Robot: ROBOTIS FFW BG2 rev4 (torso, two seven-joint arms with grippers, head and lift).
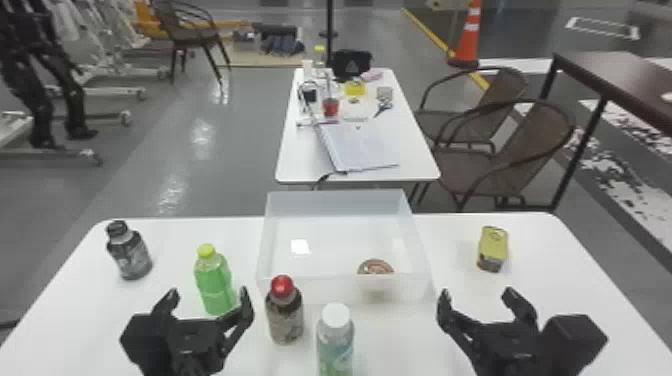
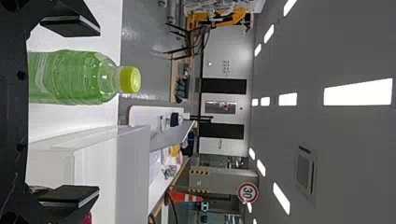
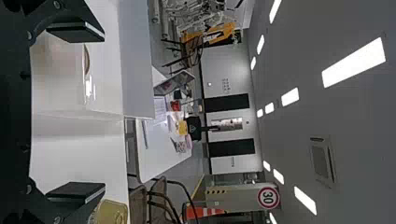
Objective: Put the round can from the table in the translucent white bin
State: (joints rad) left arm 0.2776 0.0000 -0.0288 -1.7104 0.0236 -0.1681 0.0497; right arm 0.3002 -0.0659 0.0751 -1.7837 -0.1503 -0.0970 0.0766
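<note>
The round can [image 1: 375, 267] lies inside the translucent white bin [image 1: 320, 289], by its front wall toward the right; its lower part shows through that wall. My left gripper [image 1: 209, 301] stands open at the front left, short of the green bottle, with nothing held. Open and holding nothing, my right gripper [image 1: 477, 300] is at the front right, to the right of the bin. In the left wrist view, the left gripper [image 2: 70, 112] has its fingers wide apart. Between the spread fingers of the right gripper [image 3: 77, 116], the right wrist view shows the bin's wall [image 3: 135, 60] and the can's edge [image 3: 86, 59].
A green bottle [image 1: 215, 285] and a dark bottle [image 1: 129, 252] stand left of the bin. A red-capped bottle [image 1: 284, 312] and a white-capped bottle [image 1: 335, 340] stand in front of it. A yellow rectangular can [image 1: 492, 248] is on the table to the right.
</note>
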